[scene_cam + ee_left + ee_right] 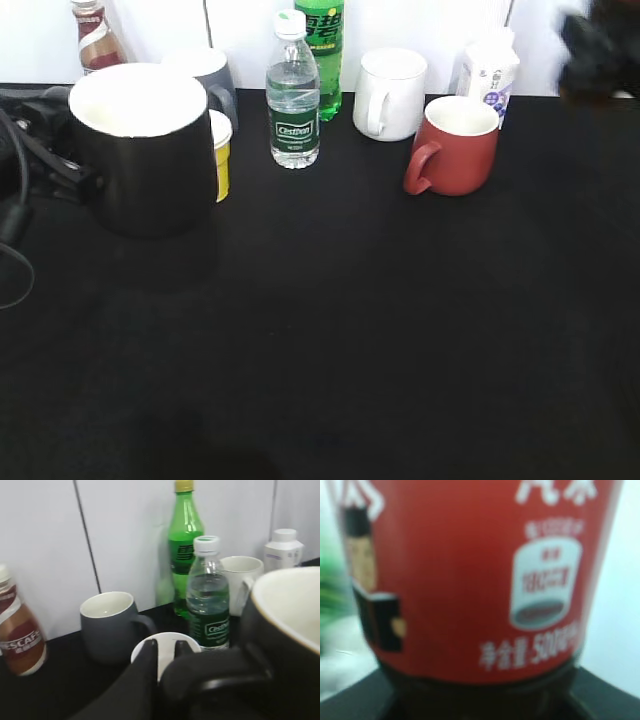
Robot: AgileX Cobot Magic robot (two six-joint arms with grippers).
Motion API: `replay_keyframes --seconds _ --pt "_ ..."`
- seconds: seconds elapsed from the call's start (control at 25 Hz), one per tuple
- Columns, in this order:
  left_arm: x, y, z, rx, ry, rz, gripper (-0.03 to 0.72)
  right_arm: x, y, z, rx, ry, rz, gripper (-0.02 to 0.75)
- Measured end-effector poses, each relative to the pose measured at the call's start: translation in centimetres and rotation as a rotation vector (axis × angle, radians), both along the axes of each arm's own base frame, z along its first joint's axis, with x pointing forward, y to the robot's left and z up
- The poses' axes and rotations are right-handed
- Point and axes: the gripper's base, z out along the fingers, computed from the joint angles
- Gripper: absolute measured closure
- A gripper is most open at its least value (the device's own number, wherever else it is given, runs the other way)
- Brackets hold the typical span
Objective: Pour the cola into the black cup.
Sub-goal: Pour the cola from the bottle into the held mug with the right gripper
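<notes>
The black cup (pixel 140 150) is held up nearest in the exterior view, above the left of the black table (pixel 350 350), with the left gripper (pixel 165 680) clamped on its loop handle – the left wrist view shows dark fingers (pixel 200 672) wrapped round the handle beside the cup's matte wall and white rim. Its white inside looks empty, so no pouring has happened yet as far as the pictures show. The cola (pixel 470 580) fills the right wrist view: a smooth red label with white print over dark liquid at the bottom edge, pressed so close that the right gripper appears closed on the bottle, though its fingers are barely seen as dark corners. In the exterior view only a dark blur at the top right hints at that arm; the bottle itself cannot be made out there. So both things seem held, and what is left is bringing bottle over cup, tipping and pouring – whether the cap is off cannot be told. Behind the cup sit a small yellow cup (pixel 220 150) and a grey mug (pixel 107 625); farther back a clear ribbed water bottle (pixel 293 95), a glossy dark red mug (pixel 455 145), a white mug (pixel 390 92), a green soda bottle (pixel 322 50), a coffee bottle (pixel 17 630) and a small white carton (pixel 487 72) against the white wall.
</notes>
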Motion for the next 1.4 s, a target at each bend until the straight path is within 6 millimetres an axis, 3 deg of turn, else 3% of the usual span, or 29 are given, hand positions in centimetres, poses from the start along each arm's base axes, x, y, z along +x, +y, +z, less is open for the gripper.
replay_keyframes --seconds 0.08,0.2,0.28,0.36,0.56,0.72,0.92,1.4 --pt "0.0 -0.1 0.1 -0.015 -0.001 -0.007 0.624 -1.8 4.4 1.8 -0.014 -0.017 0.137 0.344" --pt "-0.2 -0.3 0.1 -0.004 -0.007 -0.042 0.624 -4.7 11.2 1.1 -0.119 0.039 0.347 0.343" --pt "-0.4 -0.7 0.0 -0.007 0.006 -0.089 0.624 -5.9 14.1 0.6 -0.249 0.04 0.433 0.344" --pt "-0.5 -0.9 -0.1 -0.011 0.018 -0.111 0.624 -5.6 15.7 -0.1 -0.35 -0.004 0.477 0.344" --pt "0.2 -1.5 -2.4 0.015 0.09 -0.152 0.624 -4.6 16.4 -2.6 -0.734 -0.18 0.461 0.345" --pt "0.3 -1.6 -2.4 0.003 0.085 -0.151 0.624 -3.8 15.6 -1.9 -0.909 -0.309 0.296 0.349" --pt "0.6 -1.2 -2.4 0.02 0.064 -0.11 0.624 -3.5 15.2 -1.6 -1.096 -0.398 0.211 0.35" --pt "0.6 -1.2 -2.4 0.025 0.062 -0.11 0.624 -2.9 15.3 -0.2 -1.292 -0.558 0.105 0.35"
